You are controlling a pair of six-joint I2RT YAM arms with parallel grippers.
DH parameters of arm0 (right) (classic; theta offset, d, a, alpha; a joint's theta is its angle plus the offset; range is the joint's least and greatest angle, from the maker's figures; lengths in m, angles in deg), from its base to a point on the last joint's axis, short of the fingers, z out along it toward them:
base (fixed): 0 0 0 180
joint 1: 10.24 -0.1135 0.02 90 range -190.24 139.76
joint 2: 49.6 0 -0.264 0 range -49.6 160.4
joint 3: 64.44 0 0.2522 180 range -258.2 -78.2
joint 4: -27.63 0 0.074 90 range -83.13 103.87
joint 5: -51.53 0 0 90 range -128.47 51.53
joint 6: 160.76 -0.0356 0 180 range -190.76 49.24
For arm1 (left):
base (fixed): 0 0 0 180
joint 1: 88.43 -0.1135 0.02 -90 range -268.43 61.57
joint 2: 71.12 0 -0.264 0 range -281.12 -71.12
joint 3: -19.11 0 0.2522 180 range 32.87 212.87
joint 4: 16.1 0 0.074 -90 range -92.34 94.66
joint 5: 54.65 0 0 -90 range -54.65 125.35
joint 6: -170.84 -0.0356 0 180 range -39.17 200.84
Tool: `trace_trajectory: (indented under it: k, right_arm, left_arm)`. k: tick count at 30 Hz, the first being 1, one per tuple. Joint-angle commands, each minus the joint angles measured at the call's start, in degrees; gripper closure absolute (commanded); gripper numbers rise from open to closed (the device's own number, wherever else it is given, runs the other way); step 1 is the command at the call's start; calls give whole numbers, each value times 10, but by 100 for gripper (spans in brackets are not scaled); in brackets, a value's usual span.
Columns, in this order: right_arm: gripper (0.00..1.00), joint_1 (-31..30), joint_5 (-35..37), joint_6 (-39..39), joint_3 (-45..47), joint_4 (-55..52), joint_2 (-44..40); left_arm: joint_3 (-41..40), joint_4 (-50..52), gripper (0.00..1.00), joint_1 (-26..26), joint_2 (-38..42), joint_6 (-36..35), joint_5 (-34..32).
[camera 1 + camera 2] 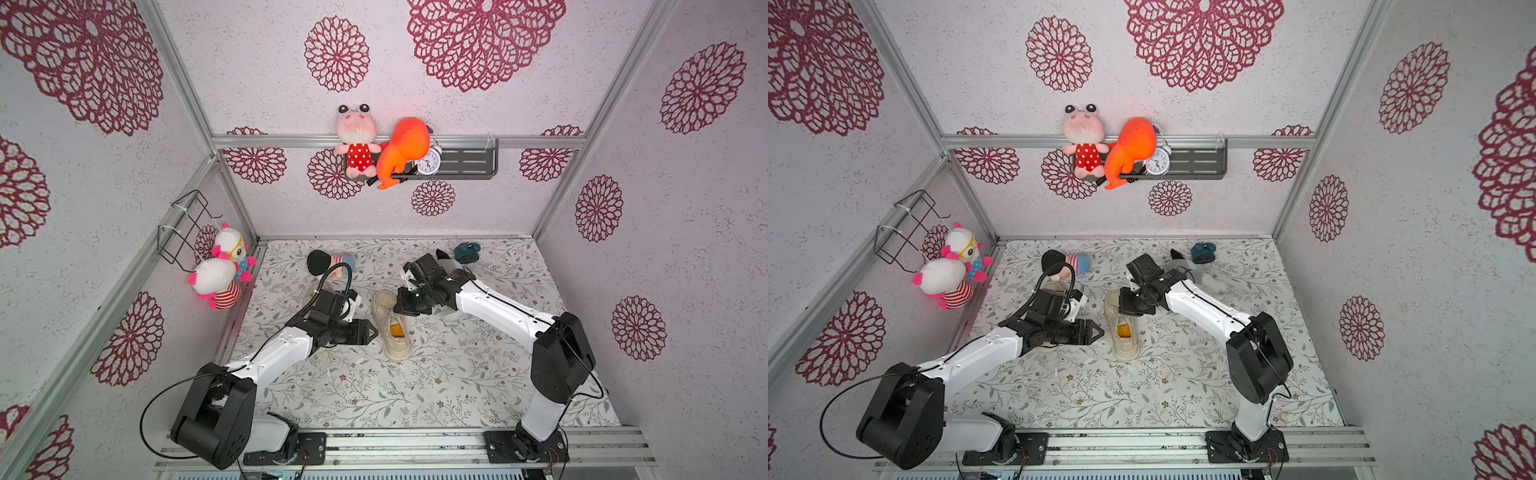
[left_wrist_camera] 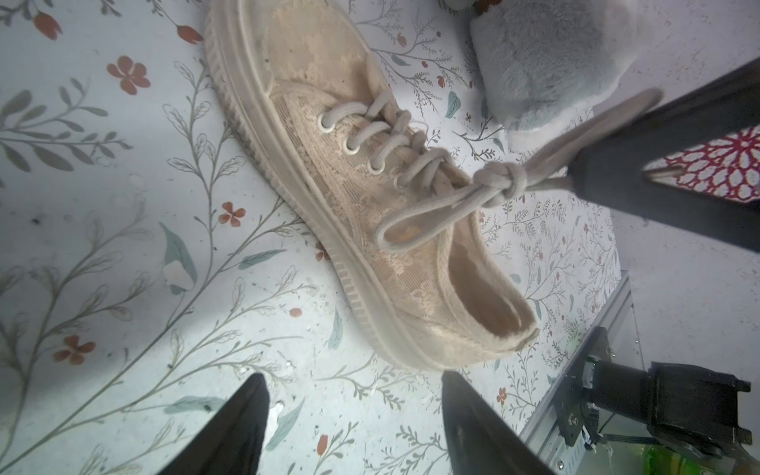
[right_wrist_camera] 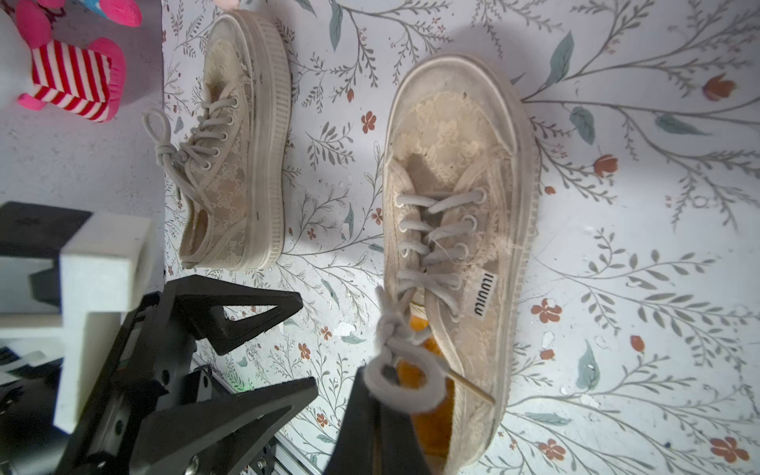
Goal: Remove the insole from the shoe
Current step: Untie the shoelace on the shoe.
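Beige lace and pale rubber make up the shoe [image 1: 395, 349]. In both top views it lies on the floral counter [image 1: 457, 374] between the two arms. Its orange insole [image 1: 397, 330] shows through the opening and is not yet out. The right fingers [image 1: 405, 305] sit over the laced part. The left fingers [image 1: 365, 326] hover just beside the shoe's flank, touching nothing.

From the left wrist, the left fingers [image 2: 242, 432] stand wide apart and empty, aimed at the heel opening, probably ready to reach in for the insole. The right fingers [image 2: 608, 177] are pinched tight on the lace [image 2: 499, 183], which runs taut away from the shoe.

From the right wrist, the right fingers [image 3: 370, 432] are clamped on the lace loop, likely to steady the shoe and hold the opening clear. The insole [image 3: 432, 419] lies inside, beneath that loop. A second shoe [image 3: 242, 164] stands upright, well apart.
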Motion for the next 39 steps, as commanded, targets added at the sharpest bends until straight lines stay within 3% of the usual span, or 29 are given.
trace_trajectory:
  k: [1,10,17,19,23,26,29,32,39]
  right_arm:
    - [100,3,-17,14,-20,0,-23]
    - [98,4,6,28,31,5,-13]
    - [59,18,44,54,43,21,-79]
    - [54,29,56,82,62,26,-114]
    - [54,25,117,217,142,31,-179]
    - [56,5,145,359,261,124,-250]
    - [57,2,124,473,361,237,-291]
    - [60,1,111,516,382,299,-263]
    - [64,-1,72,523,395,422,-189]
  left_arm:
    - [19,-30,30,5,0,-5,4]
    - [100,-60,38,10,-110,-14,39]
    - [114,-54,46,11,-161,-15,59]
    - [114,-54,47,11,-168,-14,60]
    - [117,-55,47,11,-175,-11,58]
    - [117,-56,47,11,-178,-9,59]
    - [116,-56,48,12,-181,-9,60]
    - [117,-53,48,11,-182,-10,61]
    - [119,-46,48,11,-183,-12,57]
